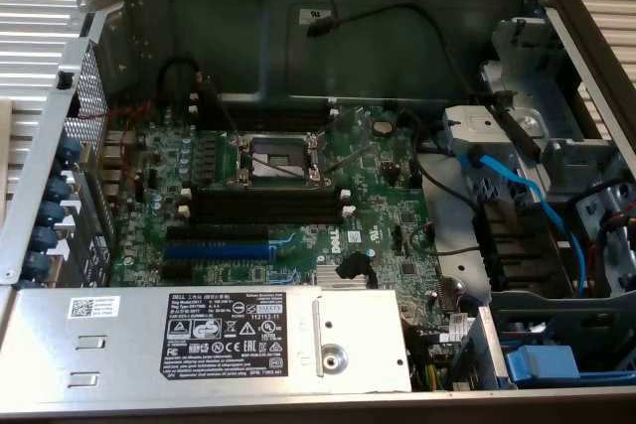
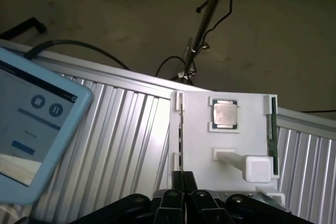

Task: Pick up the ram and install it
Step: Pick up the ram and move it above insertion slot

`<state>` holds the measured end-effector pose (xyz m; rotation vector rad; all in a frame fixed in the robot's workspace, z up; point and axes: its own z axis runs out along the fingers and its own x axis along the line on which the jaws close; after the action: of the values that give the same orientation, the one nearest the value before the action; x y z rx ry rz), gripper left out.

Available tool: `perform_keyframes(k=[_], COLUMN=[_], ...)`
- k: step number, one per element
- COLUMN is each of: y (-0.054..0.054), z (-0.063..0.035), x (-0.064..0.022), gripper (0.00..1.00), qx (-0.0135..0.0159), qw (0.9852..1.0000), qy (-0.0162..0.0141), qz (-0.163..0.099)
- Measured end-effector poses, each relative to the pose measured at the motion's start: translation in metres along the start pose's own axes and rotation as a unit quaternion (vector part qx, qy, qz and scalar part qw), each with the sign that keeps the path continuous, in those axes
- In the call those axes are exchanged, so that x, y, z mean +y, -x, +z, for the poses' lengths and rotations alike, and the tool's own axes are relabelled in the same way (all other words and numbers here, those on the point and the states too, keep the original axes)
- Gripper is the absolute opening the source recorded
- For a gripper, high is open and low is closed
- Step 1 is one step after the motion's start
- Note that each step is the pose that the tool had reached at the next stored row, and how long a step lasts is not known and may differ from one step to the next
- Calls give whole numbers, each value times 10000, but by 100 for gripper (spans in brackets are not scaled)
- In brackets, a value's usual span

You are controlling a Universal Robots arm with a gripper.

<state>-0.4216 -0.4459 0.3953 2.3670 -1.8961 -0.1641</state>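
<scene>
Ram [image 2: 181, 135] is standing on edge along one long side of a white tray [image 2: 199, 145], with the gripper [image 2: 182, 178] held up well clear of it, jaws shut and empty. A second dark-green stick [image 2: 271, 129] is sitting along the tray's opposite side, and a square processor chip [image 2: 224, 114] and a white block [image 2: 257, 169] are lying between the two. The tray is resting on a ribbed metal desk [image 2: 126, 145], beside a tablet [image 2: 31, 129] in a pale blue case. In the exterior view, an open computer case [image 1: 298, 37] is showing its motherboard [image 1: 388, 215], with long black slots [image 1: 263, 201] lying just on the far side of a blue slot [image 1: 219, 245] and a labelled power supply [image 1: 199, 340] sitting nearest.
</scene>
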Motion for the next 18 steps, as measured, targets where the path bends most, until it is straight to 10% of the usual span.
perform_keyframes(k=[7, 12, 18], y=[-2, -39, -64], z=[-42, -178, -264], x=[-14, -89, -181], gripper=[12, 12, 12], qx=[20, -67, -92], qw=[10000, 10000, 10000], qy=[5, -16, -23], qz=[0, -17, -22])
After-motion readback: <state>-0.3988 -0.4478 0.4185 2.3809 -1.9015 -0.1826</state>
